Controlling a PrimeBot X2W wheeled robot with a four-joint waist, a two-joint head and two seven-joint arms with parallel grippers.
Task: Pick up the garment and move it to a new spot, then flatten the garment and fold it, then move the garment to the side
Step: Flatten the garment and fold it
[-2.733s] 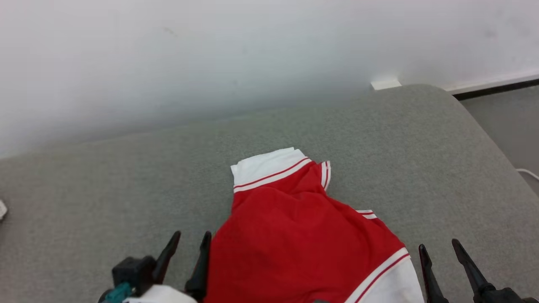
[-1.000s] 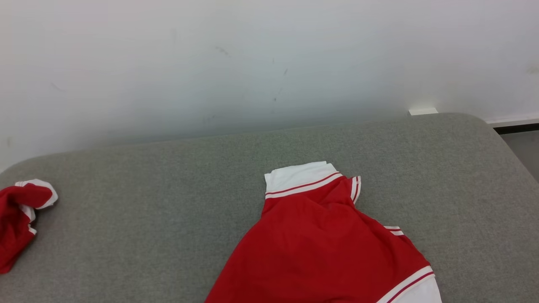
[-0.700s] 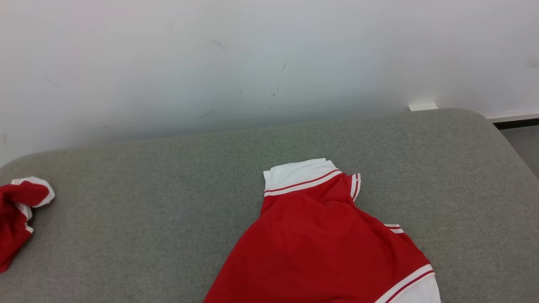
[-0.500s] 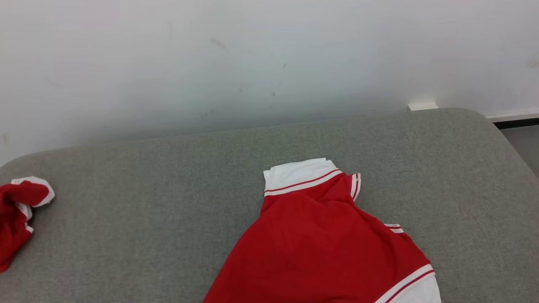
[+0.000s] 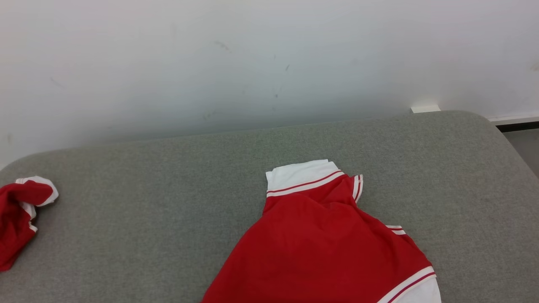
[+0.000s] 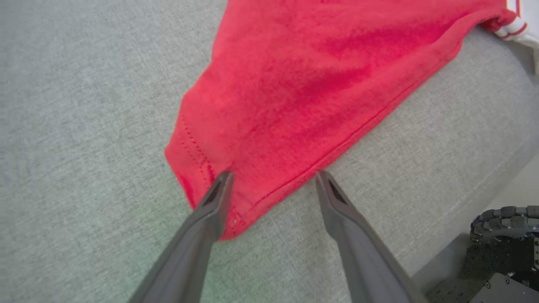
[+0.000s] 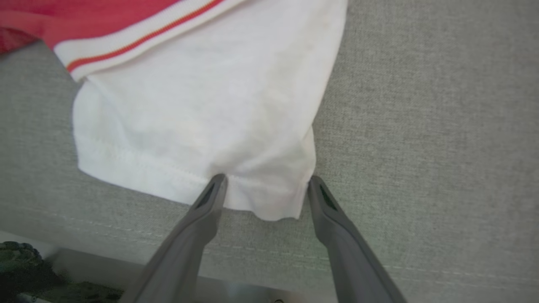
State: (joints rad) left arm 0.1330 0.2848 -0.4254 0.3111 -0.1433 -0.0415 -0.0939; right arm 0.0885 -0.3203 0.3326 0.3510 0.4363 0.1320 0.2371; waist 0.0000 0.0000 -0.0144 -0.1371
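Straddling red hem corner of garment (image 6: 294,84) with left gripper (image 6: 271,176), spread wide. Bracketing white corner inside right gripper (image 7: 265,181), equally wide, probably readying a two-corner lift.

No legible text — no labels, no numbers.
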